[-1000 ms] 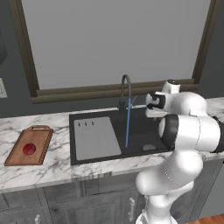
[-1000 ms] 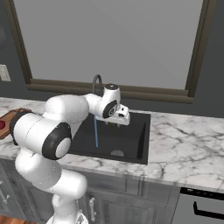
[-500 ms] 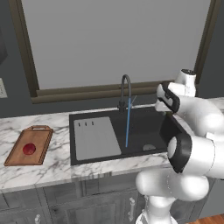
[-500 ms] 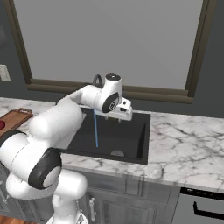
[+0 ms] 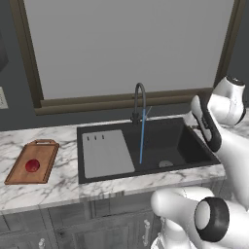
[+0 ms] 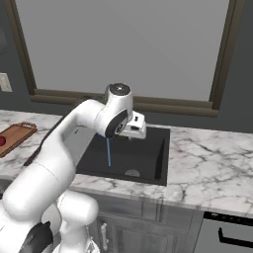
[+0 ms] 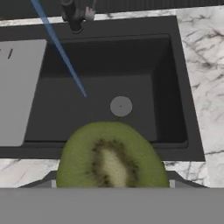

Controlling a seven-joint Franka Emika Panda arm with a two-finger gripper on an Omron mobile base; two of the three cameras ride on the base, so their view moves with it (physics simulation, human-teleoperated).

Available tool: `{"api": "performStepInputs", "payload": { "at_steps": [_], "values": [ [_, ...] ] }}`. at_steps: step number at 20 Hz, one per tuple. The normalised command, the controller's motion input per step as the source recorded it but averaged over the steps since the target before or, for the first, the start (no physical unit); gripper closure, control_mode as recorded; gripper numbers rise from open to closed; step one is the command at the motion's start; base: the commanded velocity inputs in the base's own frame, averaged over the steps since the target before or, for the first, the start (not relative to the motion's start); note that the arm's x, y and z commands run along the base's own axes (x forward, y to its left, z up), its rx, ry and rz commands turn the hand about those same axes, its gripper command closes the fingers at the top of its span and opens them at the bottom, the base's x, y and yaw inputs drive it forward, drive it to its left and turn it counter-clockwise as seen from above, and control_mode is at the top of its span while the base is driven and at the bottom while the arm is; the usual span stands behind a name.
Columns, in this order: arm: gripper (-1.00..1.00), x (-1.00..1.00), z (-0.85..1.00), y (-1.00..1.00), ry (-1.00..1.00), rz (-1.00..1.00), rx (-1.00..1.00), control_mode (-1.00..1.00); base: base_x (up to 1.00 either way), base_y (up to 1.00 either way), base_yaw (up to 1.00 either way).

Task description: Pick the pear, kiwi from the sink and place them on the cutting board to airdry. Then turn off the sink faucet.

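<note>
Kiwi (image 7: 112,156), cut face toward the hand camera, clamped in the gripper (image 6: 134,129) above the black sink (image 7: 131,65), whose faucet (image 5: 139,99) runs 1 blue stream, while the pear (image 5: 32,165) sits on the cutting board (image 5: 22,171) on the marble counter (image 6: 207,163) below a window (image 5: 126,44).

We see the red pear (image 5: 32,165) lying near the middle of the brown cutting board (image 5: 22,171), whose handle loop points to the counter's back edge. The cut-faced green kiwi (image 7: 112,158) hangs above the black sink (image 5: 180,141). Water streams from the dark sink faucet (image 5: 139,101), at the sink's back edge.
</note>
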Motion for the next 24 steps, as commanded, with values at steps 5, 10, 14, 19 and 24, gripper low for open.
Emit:
{"api": "performStepInputs", "payload": {
  "at_steps": [5,10,14,19,24],
  "values": [
    [1.0,-0.77,0.4,0.3,-0.19,0.09,-0.02,-1.0,0.0,0.0,0.0],
    [1.0,-0.67,0.31,0.49,-0.21,0.13,0.0,-1.0,0.0,0.0,0.0],
    [1.0,-0.46,0.31,0.7,-0.19,0.15,0.0,-1.0,0.0,0.0,0.0],
    [1.0,-0.29,0.28,0.9,-0.13,0.15,-0.04,-1.0,0.0,0.0,0.0],
    [1.0,-0.06,0.24,0.99,-0.01,0.13,-0.06,-1.0,0.0,0.0,0.0]
  ]
}}
